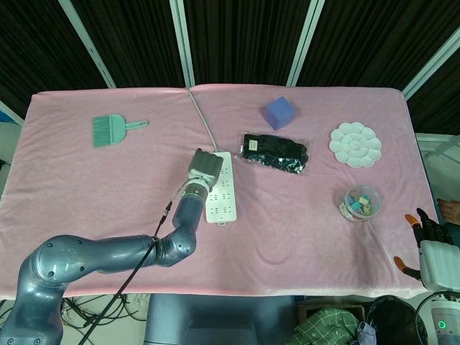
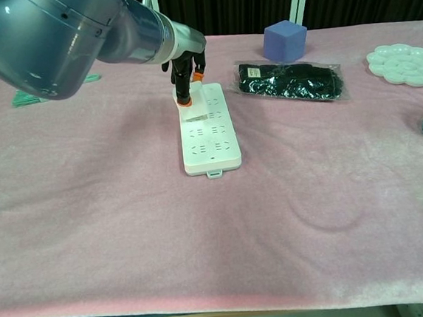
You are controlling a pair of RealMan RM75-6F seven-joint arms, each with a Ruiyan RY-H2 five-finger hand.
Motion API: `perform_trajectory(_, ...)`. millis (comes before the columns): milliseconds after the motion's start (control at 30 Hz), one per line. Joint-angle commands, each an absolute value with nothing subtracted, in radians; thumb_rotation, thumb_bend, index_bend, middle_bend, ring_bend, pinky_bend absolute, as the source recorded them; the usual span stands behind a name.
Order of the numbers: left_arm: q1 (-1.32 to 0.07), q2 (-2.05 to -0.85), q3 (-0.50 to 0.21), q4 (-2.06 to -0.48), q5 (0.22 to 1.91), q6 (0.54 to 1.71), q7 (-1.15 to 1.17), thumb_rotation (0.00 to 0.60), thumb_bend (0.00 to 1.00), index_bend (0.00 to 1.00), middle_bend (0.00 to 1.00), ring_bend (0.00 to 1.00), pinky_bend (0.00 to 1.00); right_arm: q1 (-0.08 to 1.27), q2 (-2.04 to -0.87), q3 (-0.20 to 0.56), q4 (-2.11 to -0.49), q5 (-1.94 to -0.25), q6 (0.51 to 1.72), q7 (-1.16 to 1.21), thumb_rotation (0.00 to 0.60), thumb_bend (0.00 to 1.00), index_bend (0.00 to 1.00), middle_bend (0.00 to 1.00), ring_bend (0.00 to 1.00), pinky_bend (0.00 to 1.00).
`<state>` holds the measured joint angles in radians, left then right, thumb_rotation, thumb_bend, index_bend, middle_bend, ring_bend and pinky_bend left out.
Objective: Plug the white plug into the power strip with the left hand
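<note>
The white power strip point(image 1: 223, 198) point(image 2: 210, 140) lies lengthwise near the middle of the pink table, and its grey cable point(image 1: 201, 118) runs off to the far edge. My left hand point(image 1: 204, 168) point(image 2: 185, 72) hangs over the strip's far end with its fingers pointing down. It holds the white plug point(image 2: 195, 109), which sits against the strip's upper sockets. In the head view the hand hides the plug. My right hand point(image 1: 430, 244) rests off the table's near right corner, holding nothing, with its fingers apart.
A black packet point(image 1: 275, 152) point(image 2: 290, 80) lies just right of the strip, with a blue cube point(image 1: 279, 112) point(image 2: 285, 41) behind it. A white palette point(image 1: 355, 144) and a cup of coloured clips point(image 1: 361, 203) stand at the right. A green brush point(image 1: 111, 129) lies far left.
</note>
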<state>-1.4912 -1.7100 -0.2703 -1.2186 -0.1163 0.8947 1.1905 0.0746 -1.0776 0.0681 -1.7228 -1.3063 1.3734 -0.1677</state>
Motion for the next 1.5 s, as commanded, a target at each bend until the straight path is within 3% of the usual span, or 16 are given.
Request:
perform_trajectory(33, -1.493, -1.709, -0.272, -1.219, -0.120, 0.898, 1.196, 0.600, 0.65, 0.67, 0.68, 0.33, 0.24, 0.074, -1.078, 0.068, -1.723, -1.306, 1.374, -0.167, 0.600, 0.11, 0.15, 0.04, 0.13, 0.14)
perform_trajectory(600, -1.516, -1.698, -0.270, -1.232, -0.175, 0.946, 1.296, 0.600, 0.66, 0.68, 0.68, 0.33, 0.24, 0.075, -1.080, 0.069, -1.724, -1.302, 1.372, -0.167, 0.600, 0.11, 0.15, 0.04, 0.13, 0.14)
perform_trajectory(1500, -1.507, -1.736, -0.290, -1.184, -0.162, 0.896, 1.310, 0.600, 0.66, 0.68, 0.68, 0.33, 0.24, 0.076, -1.080, 0.073, -1.724, -1.294, 1.372, -0.168, 0.600, 0.11, 0.15, 0.04, 0.13, 0.14)
